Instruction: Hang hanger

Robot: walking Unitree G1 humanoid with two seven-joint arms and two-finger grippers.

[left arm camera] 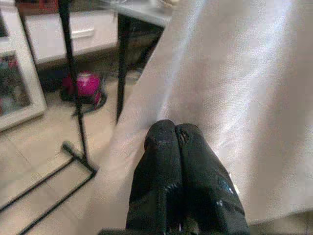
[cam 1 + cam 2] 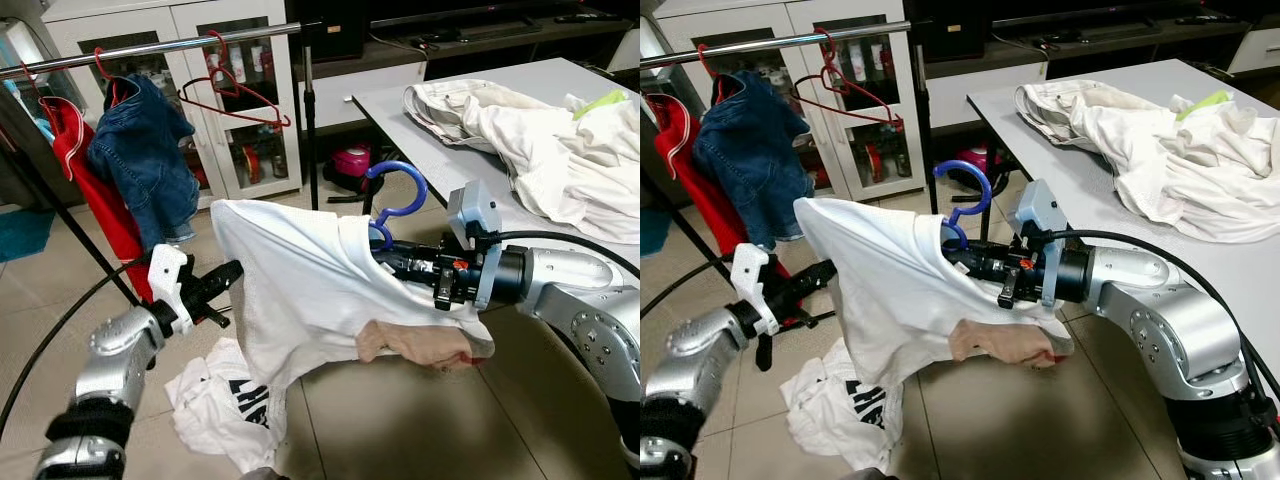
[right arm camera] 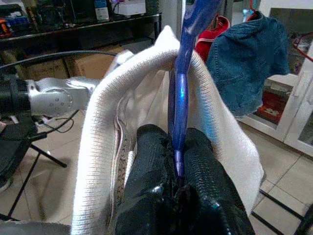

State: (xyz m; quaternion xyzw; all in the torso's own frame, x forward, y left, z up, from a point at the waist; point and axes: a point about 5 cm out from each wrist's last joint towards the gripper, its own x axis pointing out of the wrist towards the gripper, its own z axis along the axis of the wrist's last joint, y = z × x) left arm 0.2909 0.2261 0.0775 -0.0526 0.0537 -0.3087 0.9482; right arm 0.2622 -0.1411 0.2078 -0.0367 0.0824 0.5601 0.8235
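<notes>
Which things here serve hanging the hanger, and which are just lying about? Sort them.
Job in hand:
- blue hanger, in the right claw
- white shirt on it
- clothes rail
- left claw, shut, at the shirt's edge

Lying about:
- white clothes on the table
- printed shirt on the floor
- denim jacket, red garment, empty red hanger, all on the rail
</notes>
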